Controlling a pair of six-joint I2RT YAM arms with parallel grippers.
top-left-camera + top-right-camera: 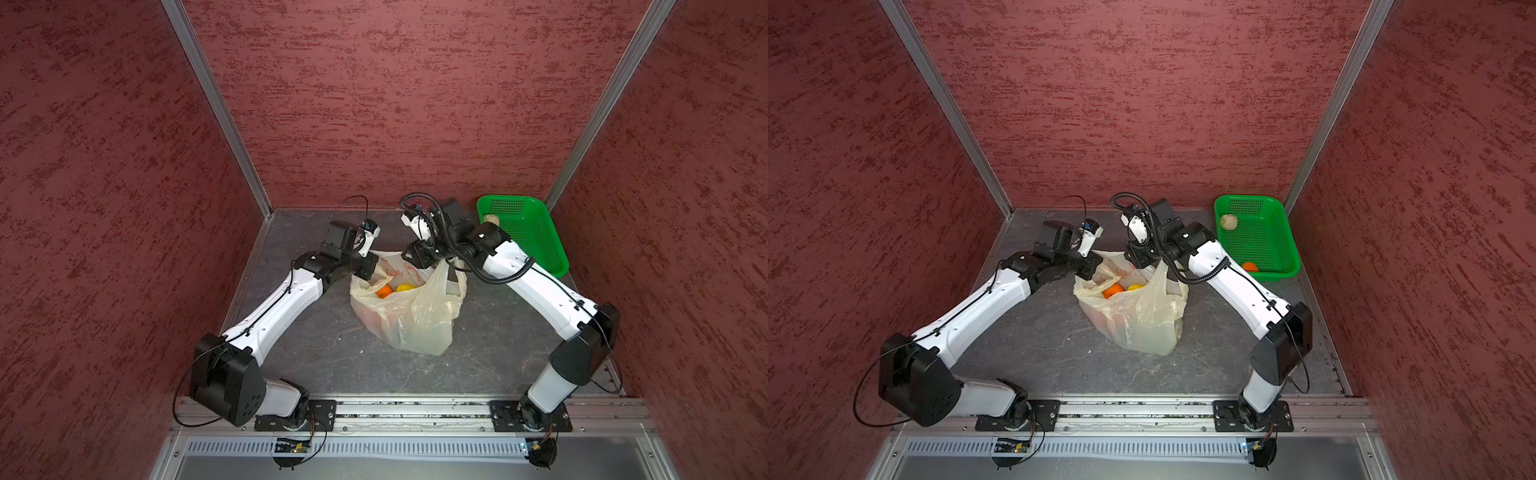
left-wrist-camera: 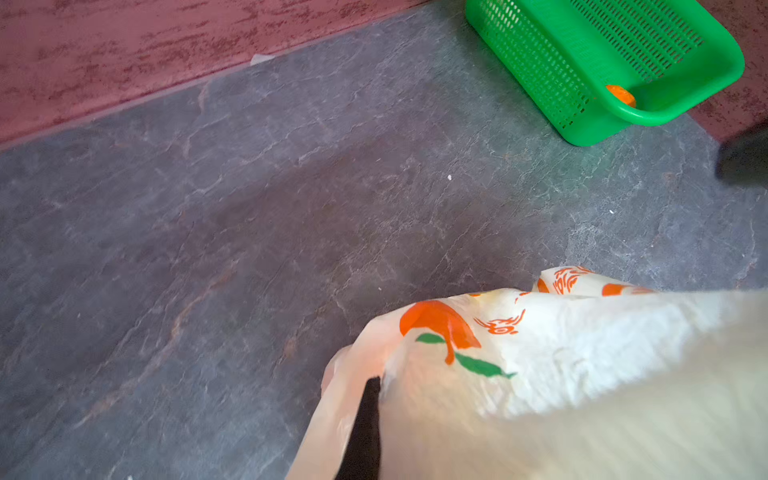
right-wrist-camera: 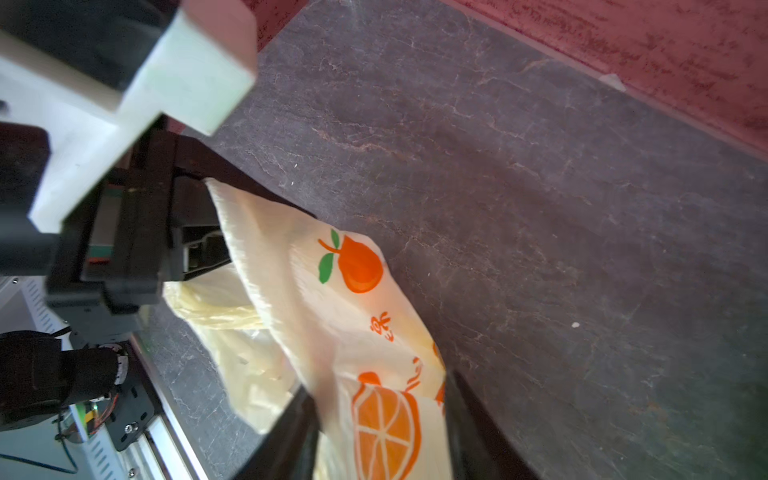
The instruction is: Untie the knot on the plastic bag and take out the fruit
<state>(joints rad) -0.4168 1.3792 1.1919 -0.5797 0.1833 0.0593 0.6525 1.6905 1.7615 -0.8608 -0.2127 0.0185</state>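
Observation:
The pale-yellow plastic bag (image 1: pixel 415 320) (image 1: pixel 1142 324) sits mid-floor with its mouth open; no knot is in view. Fruit shows inside it: an orange (image 1: pixel 384 291) (image 1: pixel 1113 291) and a yellow piece (image 1: pixel 405 287) (image 1: pixel 1136 287). My left gripper (image 1: pixel 368 268) (image 1: pixel 1090 268) (image 2: pixel 376 386) is shut on the bag's left rim; plastic wraps its dark finger (image 2: pixel 365 428). At the bag's far rim my right gripper (image 1: pixel 419 259) (image 1: pixel 1142 259) (image 3: pixel 382 415) is open. The orange-printed plastic (image 3: pixel 386 432) lies loose between its two spread fingers.
A green mesh basket (image 1: pixel 559 266) (image 1: pixel 1291 249) (image 2: pixel 665 116) stands at the back right corner. It holds a cream lumpy piece (image 1: pixel 1228 221) and an orange (image 1: pixel 1250 266) (image 2: pixel 620 94). Red walls close three sides of the grey floor (image 2: pixel 291 208).

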